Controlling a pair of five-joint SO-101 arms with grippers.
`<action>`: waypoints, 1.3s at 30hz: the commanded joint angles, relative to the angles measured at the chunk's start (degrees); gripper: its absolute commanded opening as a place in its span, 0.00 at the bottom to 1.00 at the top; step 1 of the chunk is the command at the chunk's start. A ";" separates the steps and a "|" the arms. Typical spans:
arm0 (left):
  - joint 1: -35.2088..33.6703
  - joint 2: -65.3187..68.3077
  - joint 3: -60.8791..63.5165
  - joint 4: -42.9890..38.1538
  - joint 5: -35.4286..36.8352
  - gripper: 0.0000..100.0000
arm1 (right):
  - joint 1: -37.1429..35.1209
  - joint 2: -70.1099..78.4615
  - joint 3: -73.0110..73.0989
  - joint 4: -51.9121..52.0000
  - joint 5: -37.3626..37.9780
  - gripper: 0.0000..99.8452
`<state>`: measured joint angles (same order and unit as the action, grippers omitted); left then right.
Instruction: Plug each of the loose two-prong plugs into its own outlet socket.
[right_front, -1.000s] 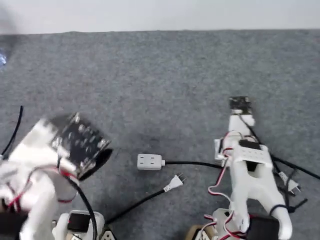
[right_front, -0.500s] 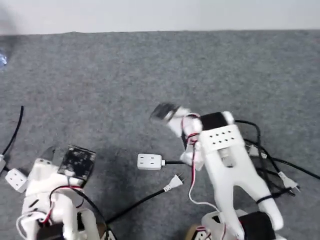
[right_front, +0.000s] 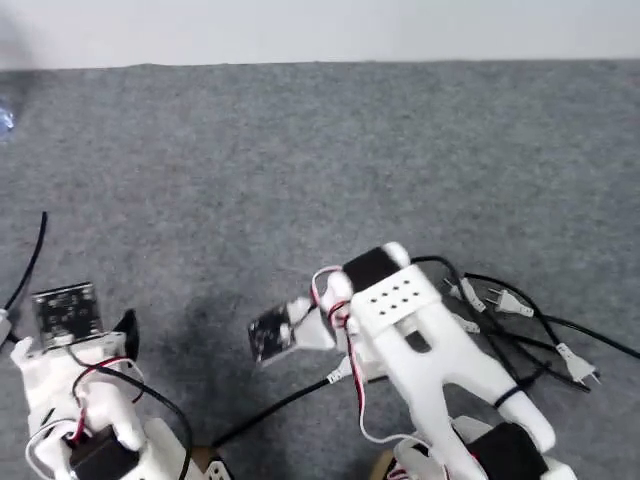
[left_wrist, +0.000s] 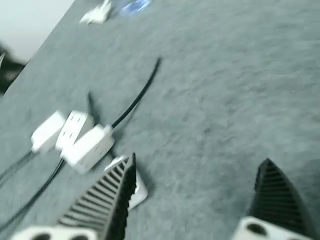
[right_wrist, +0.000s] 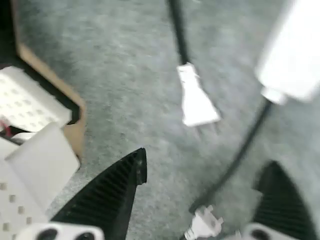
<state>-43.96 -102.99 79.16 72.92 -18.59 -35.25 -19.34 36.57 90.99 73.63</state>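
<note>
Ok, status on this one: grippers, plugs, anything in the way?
Left gripper open, empty, by outlet blocks. Right gripper open, over loose white plug. Black cord runs beneath right gripper.

far carpet (right_front: 300, 140) open; cords (right_front: 528, 318) seemingly tangle beside right arm (right_front: 420, 340).

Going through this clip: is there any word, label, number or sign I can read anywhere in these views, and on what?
No text can be read.
left arm's circuit board: any markings are too blurred to read.
right arm's circuit board: too blurred to read.
white outlet blocks: no legible print.
white plug: no print visible.
</note>
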 joint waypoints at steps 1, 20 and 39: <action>-7.12 -0.44 4.44 -3.08 0.62 0.36 | -4.79 -1.19 2.11 -1.80 0.70 0.19; -16.62 -0.44 14.64 -12.75 -3.96 0.36 | -11.82 6.55 12.66 -22.02 -3.34 0.31; -16.35 -0.44 15.69 -12.75 -4.13 0.36 | -11.74 20.62 5.01 -23.78 -12.57 0.01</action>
<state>-60.22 -102.99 95.08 61.67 -22.11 -47.30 0.00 41.05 67.16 60.97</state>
